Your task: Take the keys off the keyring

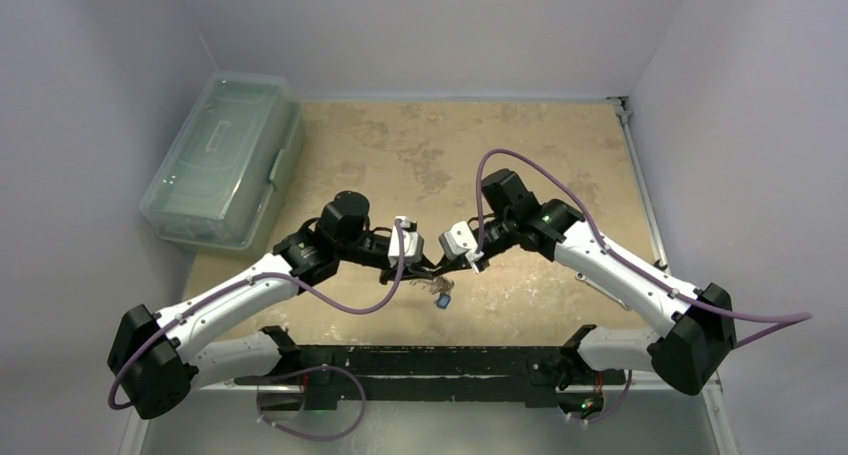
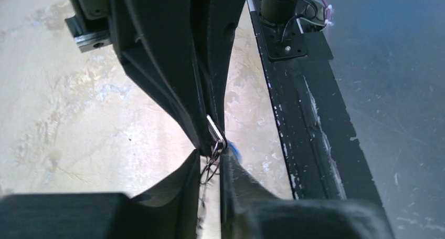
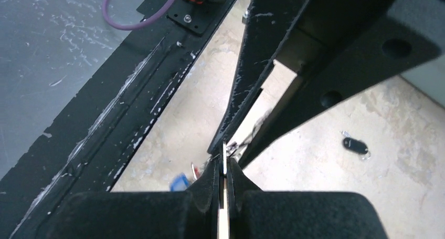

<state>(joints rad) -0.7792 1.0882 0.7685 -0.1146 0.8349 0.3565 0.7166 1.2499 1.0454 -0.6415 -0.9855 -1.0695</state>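
Hanging centrally: keys [image 1: 441, 293] | black fob [image 3: 355, 144] apart | lidded box [image 1: 220, 160] back-left

Thin silvery keyring [image 2: 211, 165] held up, small keys [image 1: 441, 295] dangling below it, one blue-headed.

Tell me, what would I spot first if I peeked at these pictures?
Two robot arms meet nose to nose over the middle of the table. The left gripper and right gripper have a little bunch of keys between and just below them. A clear plastic box sits at the table's far left edge. A small black fob lies alone on the tabletop.
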